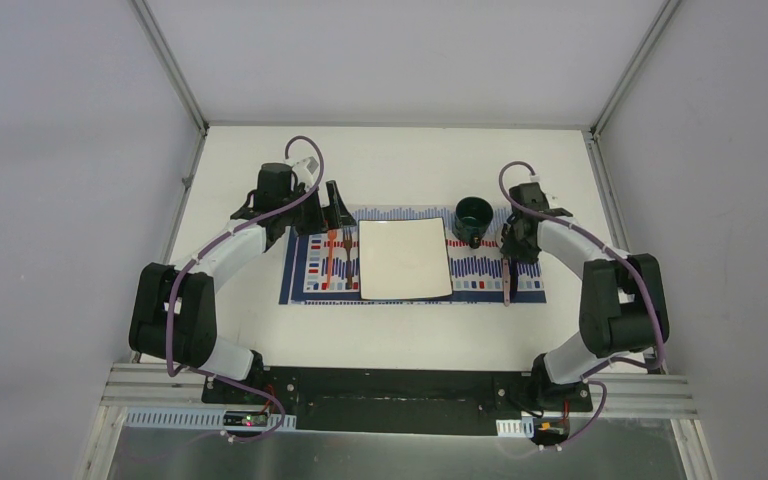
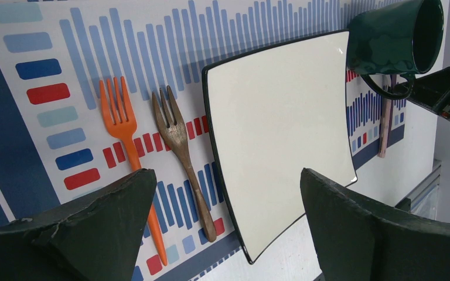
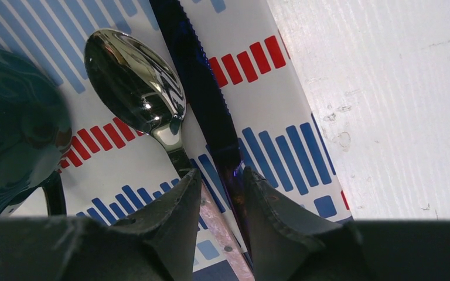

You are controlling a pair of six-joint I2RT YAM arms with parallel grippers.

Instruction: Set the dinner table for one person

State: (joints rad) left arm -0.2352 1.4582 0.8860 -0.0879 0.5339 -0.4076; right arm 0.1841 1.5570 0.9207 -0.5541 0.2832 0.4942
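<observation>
Black fingers of the right hand [image 3: 221,177] stand half closed astride the knife, the spoon handle just beside; whether they pinch it I cannot tell. Both lie right of the plate [image 2: 281,134] on the placemat [image 3: 269,146]: line them parallel to the plate's edge and release low. The left hand [image 2: 227,175] gapes wide, empty, left of the plate. The white desk [image 3: 387,88] underlies everything

My right gripper [image 3: 221,178] is rough matt black plastic, spoon [image 3: 135,82] is mirror-shiny metal, brown fork [image 2: 179,140] looks wood, orange fork [image 2: 123,123] smooth plastic, table [image 3: 398,88] at my 3 o'clock matt, scuffed.
</observation>
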